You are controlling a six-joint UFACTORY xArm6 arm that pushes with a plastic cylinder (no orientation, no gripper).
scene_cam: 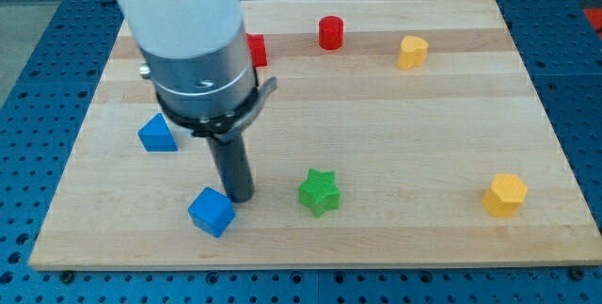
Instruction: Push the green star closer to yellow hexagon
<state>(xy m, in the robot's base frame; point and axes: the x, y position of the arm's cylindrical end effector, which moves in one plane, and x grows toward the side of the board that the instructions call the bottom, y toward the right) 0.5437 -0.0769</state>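
— How far along?
— Barely. My tip (pixel 239 197), a bare rod grasping nothing, has the green star (pixel 320 192) just to its right, untouched; the yellow hexagon (pixel 505 195) lies well beyond.

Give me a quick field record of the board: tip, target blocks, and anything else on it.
tip: my tip is down on the board, beside the blue cube, at the view's left of the green star, apart from it
green star: lower centre
yellow hexagon: lower right, far from the star
other yellow block: top right
red blocks: cylinder top centre; another partly hidden by the arm
blue triangle: left
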